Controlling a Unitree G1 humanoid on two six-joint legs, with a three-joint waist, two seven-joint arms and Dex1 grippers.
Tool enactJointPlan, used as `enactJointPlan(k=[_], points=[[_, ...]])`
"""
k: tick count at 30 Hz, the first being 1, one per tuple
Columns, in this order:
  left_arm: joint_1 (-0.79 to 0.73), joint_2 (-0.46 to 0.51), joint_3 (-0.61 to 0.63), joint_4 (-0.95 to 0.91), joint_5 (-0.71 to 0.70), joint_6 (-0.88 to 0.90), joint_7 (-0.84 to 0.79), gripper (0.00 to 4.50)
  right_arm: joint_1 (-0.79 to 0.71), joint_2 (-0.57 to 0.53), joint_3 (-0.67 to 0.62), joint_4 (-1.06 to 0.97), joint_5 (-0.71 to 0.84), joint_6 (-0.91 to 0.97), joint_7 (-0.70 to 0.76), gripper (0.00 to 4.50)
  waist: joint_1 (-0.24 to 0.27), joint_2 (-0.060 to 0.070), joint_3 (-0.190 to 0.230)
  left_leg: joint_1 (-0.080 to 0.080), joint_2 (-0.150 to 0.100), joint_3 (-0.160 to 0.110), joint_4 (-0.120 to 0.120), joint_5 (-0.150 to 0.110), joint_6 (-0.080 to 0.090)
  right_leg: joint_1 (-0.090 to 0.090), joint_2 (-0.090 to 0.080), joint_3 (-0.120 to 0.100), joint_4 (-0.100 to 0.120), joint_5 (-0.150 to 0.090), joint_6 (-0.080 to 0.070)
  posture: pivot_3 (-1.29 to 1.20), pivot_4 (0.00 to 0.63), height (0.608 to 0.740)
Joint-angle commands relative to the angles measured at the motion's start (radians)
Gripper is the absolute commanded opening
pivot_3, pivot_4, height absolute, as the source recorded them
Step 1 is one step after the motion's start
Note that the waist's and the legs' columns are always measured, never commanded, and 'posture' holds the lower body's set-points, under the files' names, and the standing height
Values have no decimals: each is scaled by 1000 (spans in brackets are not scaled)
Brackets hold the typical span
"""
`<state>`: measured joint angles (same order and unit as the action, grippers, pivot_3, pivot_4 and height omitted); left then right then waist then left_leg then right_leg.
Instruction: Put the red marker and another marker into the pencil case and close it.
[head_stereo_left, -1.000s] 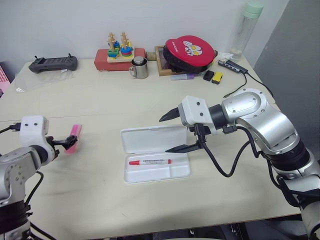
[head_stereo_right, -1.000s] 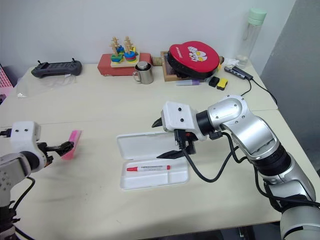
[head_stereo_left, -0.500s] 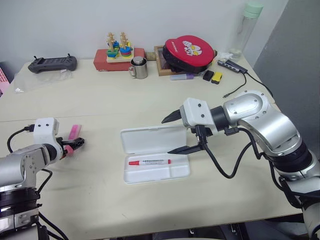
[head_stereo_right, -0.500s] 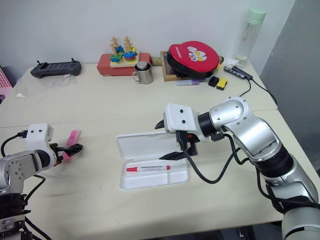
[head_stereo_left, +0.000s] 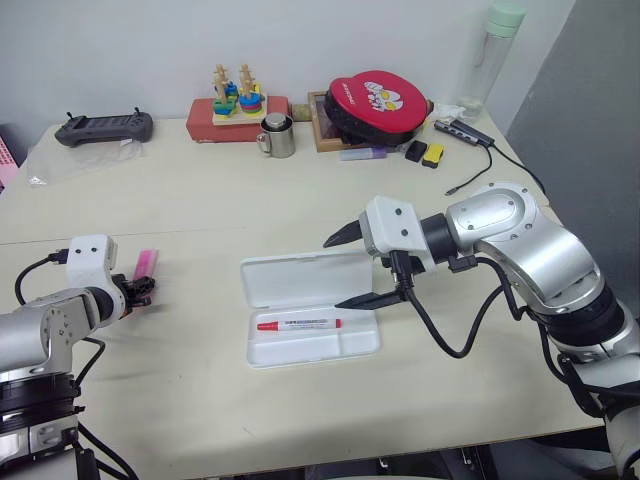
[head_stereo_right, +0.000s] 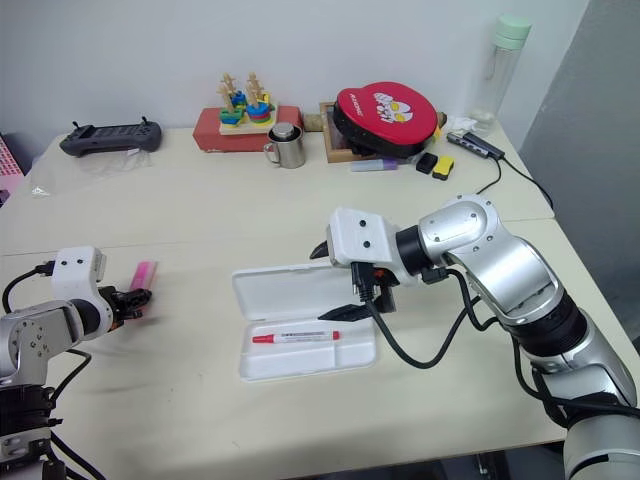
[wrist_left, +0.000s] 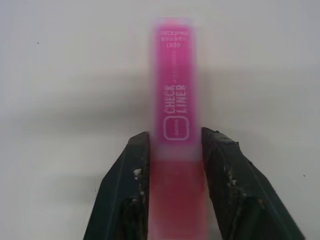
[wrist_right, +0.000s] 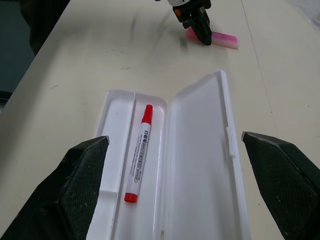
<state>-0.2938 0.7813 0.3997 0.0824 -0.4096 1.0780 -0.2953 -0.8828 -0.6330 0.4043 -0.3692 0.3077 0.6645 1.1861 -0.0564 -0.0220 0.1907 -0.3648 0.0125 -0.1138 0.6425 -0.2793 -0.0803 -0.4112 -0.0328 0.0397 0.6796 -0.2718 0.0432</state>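
Gripping the pink highlighter (wrist_left: 176, 107) around its middle, my left claw (head_stereo_left: 138, 291) has both fingers (wrist_left: 127, 192) pressed against its flat sides while part of the body sticks out ahead of them, lying on the surface (head_stereo_left: 180, 215) well to the left of the pencil case (head_stereo_left: 310, 313). I judge the risk is here: it could pivot or droop as I lift, or slip out on the way across, and land beside the case instead of in it. It is also broader than the red marker (head_stereo_left: 298, 323), so dropping it at an angle could leave it propped on the tray's divider and stop the lid from closing. The case stands open, its lid laid flat on the far side of the tray; the red marker lies in the tray's long compartment, and the rest of the tray is bare. My right claw (head_stereo_left: 342, 270) hangs spread wide just above the case's right end, holding nothing.
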Motion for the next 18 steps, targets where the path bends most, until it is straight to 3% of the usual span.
enactJointPlan(k=[1,6,12,14,18], points=[[-8,5,31,-8,14,-11,5,1209,4,-10,-27,-30,3,-6,-8,4500,0,0,0,0,0,0,0,0,0,0,0,0,0,0,0,0,150,740],[8,17,8,-31,17,-36,-22,1209,7,-20,-25,-29,2,-9,-3,4500,0,0,0,0,0,0,0,0,0,0,0,0,0,0,0,0,150,740],[100,104,-44,-205,76,-104,-73,1208,5,-43,-30,-30,10,-8,16,4500,1,-1,0,0,0,0,0,0,0,0,-1,0,0,0,0,0,150,740],[139,129,-25,-289,31,-67,-129,1208,6,-58,-32,-24,9,-21,35,4500,2,-1,0,0,0,0,-1,0,0,0,-1,0,0,0,0,0,150,740],[334,236,40,-462,51,-120,-257,1208,22,-127,-43,7,-6,-95,105,4500,-1,-1,1,-1,-1,2,-1,0,0,0,-2,1,-2,0,0,0,150,740]])
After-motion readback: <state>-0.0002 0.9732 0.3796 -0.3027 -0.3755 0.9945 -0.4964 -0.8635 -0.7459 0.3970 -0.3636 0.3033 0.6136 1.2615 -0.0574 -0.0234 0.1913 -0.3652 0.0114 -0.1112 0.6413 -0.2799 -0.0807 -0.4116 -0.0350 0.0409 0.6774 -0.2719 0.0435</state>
